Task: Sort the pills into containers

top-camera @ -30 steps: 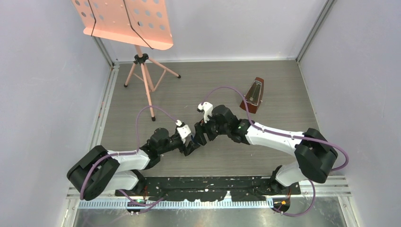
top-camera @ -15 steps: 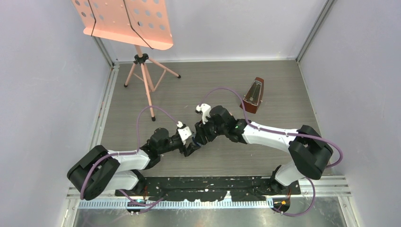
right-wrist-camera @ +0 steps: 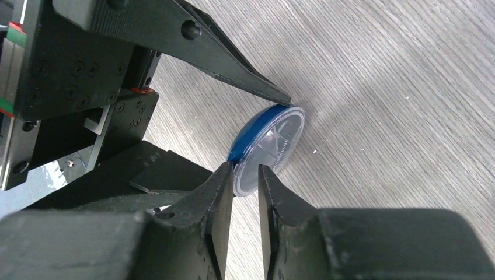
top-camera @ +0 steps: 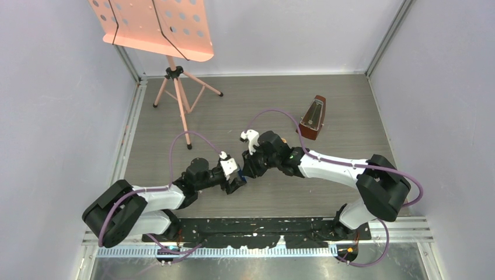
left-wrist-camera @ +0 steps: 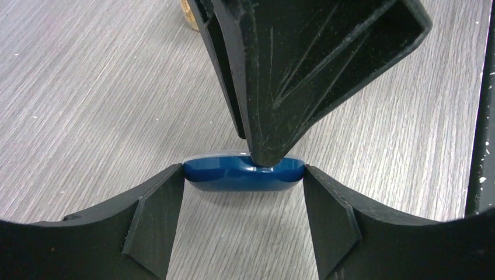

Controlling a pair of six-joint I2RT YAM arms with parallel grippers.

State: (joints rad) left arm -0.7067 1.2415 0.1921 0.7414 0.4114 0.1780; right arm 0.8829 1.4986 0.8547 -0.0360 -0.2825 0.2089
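Either side of the blue dish (left-wrist-camera: 225, 175), in the left wrist view, the left gripper (left-wrist-camera: 244, 182) has a finger on each end of the rim and clamps the dish on edge. Whether the dish clears the table (left-wrist-camera: 87, 87) I cannot tell. From above the dish, the right gripper (left-wrist-camera: 260, 154) comes down with one fingertip touching the top of the rim.

At the near edge of the dish, in the right wrist view, the right jaws stand only a sliver apart with the rim between them, nipping it as far as I can tell. A second ago they were wide open, so this grip is new. The dish's clear face is turned toward this camera.

Over the dish, in the top view, the two grippers meet and hide all but its blue edge. The right arm's elbow has drawn in toward the dish, while the left arm has barely moved. The metronome (top-camera: 312, 118) stands well beyond the dish, to its right.

Both arms now share the dish. I judge this to be the start of prising the clear face off, or a handover. No pills show anywhere, so sorting looks unstarted.
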